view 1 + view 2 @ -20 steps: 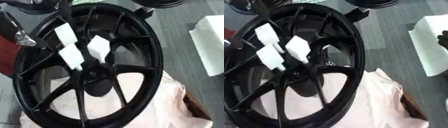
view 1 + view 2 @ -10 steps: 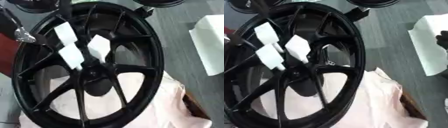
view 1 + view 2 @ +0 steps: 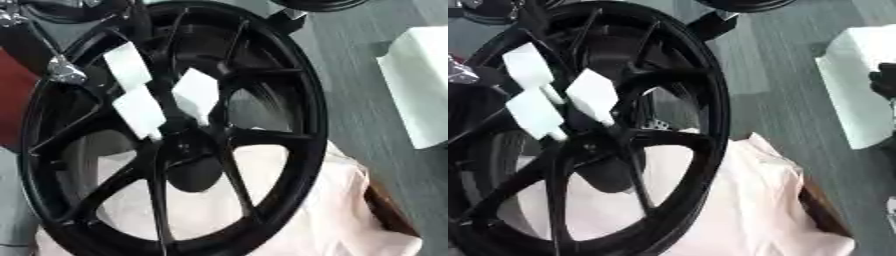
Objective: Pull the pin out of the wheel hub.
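Since the earlier frames the left hand has crept rightward along the upper-left rim of the wheel hub; whether its fingers are spread or curled cannot be told. Three white pins stand clustered just above the black hub centre, right of that hand and apart from it. Pale cloth lies beneath. At the right edge shows the dark right hand, its fingers unreadable.

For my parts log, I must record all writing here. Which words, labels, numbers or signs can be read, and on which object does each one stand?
No readable text in either view.
The three white pins in the black wheel hub: blank faces.
White box: no print visible.
Pale cloth under the wheel: plain.
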You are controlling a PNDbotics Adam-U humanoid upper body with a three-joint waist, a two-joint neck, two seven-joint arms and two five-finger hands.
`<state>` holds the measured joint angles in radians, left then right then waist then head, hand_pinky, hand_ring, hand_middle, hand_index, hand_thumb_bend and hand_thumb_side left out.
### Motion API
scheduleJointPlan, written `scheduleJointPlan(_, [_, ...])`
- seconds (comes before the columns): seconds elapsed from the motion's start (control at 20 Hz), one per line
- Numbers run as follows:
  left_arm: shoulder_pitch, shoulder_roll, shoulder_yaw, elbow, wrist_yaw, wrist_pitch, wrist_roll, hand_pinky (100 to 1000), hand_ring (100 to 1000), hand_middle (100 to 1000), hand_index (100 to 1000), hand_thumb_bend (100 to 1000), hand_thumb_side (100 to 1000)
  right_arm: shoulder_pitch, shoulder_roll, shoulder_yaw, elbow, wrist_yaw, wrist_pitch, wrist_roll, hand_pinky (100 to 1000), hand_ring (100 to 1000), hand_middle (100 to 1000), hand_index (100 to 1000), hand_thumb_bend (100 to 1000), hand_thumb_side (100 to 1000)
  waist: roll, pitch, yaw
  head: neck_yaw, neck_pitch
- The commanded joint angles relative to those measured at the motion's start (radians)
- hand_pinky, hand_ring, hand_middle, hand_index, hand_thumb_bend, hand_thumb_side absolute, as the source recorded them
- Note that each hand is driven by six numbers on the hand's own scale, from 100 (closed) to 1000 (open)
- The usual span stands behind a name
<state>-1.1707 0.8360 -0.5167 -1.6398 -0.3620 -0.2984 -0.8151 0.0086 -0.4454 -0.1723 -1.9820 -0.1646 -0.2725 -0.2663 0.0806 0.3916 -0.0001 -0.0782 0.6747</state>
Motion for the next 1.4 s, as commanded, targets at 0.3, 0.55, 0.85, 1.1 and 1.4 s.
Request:
scheduleJointPlan(0.3, [-0.017, 0.01, -0.003, 0.024, -0.013, -0.107, -0.092, 843, 849, 782, 839, 349, 100, -0.011, -0.009, -0.004, -0.018, 0.005, 0.005, -0.001, 833, 783, 732, 832, 100, 632, 0.001, -0.01, -0.006, 0.0, -0.014])
scheduleJointPlan(0.55, [-0.016, 0.006, -0.015, 0.037, -0.014, -0.112, -0.092, 840, 845, 773, 834, 333, 100, -0.014, -0.007, -0.004, -0.018, 0.004, 0.006, -0.001, 833, 784, 733, 833, 100, 632, 0.002, -0.006, -0.01, -0.001, -0.014])
scheduleJointPlan(0.85, [-0.014, 0.004, -0.023, 0.047, -0.019, -0.116, -0.092, 837, 835, 753, 820, 318, 100, -0.016, -0.005, -0.006, -0.018, 0.0, 0.008, -0.003, 834, 784, 732, 833, 100, 633, 0.003, -0.006, -0.01, -0.002, -0.016])
scheduleJointPlan(1.1, [-0.013, 0.002, -0.03, 0.057, -0.026, -0.117, -0.092, 834, 829, 741, 806, 310, 100, -0.017, -0.003, -0.007, -0.018, -0.001, 0.009, -0.003, 834, 784, 732, 833, 100, 633, 0.003, -0.006, -0.011, -0.002, -0.016])
scheduleJointPlan(1.4, [-0.011, -0.003, -0.039, 0.073, -0.032, -0.116, -0.092, 829, 817, 722, 798, 283, 100, -0.018, 0.001, -0.008, -0.018, -0.003, 0.009, -0.004, 835, 784, 733, 833, 100, 633, 0.002, -0.005, -0.012, -0.001, -0.017])
